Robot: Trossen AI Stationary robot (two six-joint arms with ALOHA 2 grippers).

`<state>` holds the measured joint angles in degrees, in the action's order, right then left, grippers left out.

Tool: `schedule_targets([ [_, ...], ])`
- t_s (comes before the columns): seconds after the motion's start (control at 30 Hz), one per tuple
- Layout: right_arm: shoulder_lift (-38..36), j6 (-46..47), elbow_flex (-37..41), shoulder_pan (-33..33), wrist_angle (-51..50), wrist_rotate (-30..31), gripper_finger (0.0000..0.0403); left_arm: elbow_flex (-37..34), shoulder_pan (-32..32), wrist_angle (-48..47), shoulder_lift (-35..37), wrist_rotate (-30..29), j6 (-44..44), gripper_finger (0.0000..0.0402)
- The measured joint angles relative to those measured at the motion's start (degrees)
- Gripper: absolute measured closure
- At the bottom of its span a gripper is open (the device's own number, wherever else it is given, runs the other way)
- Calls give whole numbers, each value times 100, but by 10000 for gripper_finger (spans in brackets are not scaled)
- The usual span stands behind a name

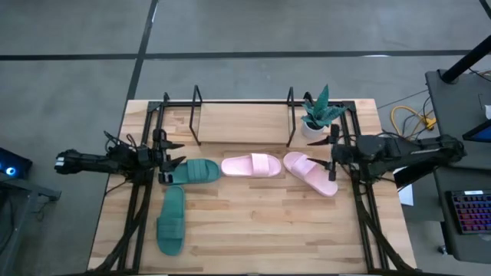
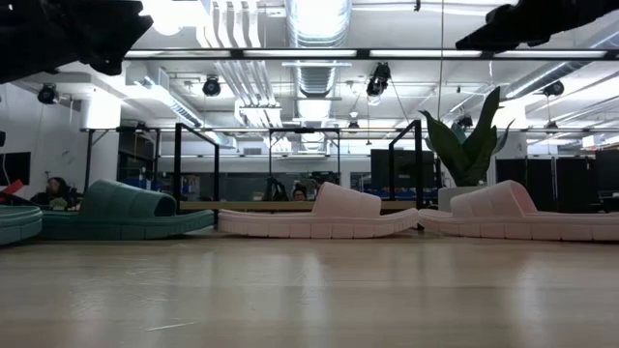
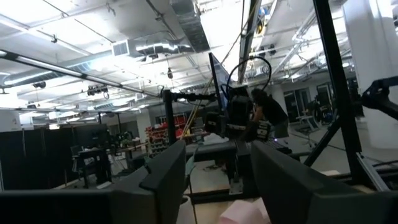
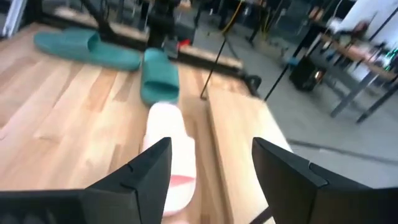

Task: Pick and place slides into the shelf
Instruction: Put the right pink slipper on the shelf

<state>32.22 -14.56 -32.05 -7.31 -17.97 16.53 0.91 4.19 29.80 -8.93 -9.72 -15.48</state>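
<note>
Four slides lie on the wooden table, in front of the shelf (image 1: pixel 242 123) at the far middle. One green slide (image 1: pixel 192 170) lies crosswise at the left, another green one (image 1: pixel 172 220) nearer the front. Two pink slides (image 1: pixel 252 165) (image 1: pixel 311 172) lie in a row toward the right. My left gripper (image 1: pixel 170 162) stands open just beside the crosswise green slide's left end, raised and tipped upward (image 3: pixel 217 180). My right gripper (image 1: pixel 331 161) hovers open over the right pink slide's far edge; nothing is between its fingers.
A potted plant (image 1: pixel 318 115) stands at the shelf's right end, close to my right arm. Black arm frames run along the table's left (image 1: pixel 142 207) and right (image 1: pixel 368 215) sides. Bare wood lies at the near middle (image 1: pixel 261 230).
</note>
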Motion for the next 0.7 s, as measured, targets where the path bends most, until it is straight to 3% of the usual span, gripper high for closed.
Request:
schedule_targets([
  [0.3,1120,1276,-715,-115,-1485,96,189,-11,0,-22,-5,-3,2,233],
  [0.53,1831,1647,-719,-894,-1620,439,189,-13,0,-31,-7,-16,-25,233],
  [0.7,2159,2606,-718,-1429,-2490,843,189,-13,1,-35,1,-20,-37,233],
])
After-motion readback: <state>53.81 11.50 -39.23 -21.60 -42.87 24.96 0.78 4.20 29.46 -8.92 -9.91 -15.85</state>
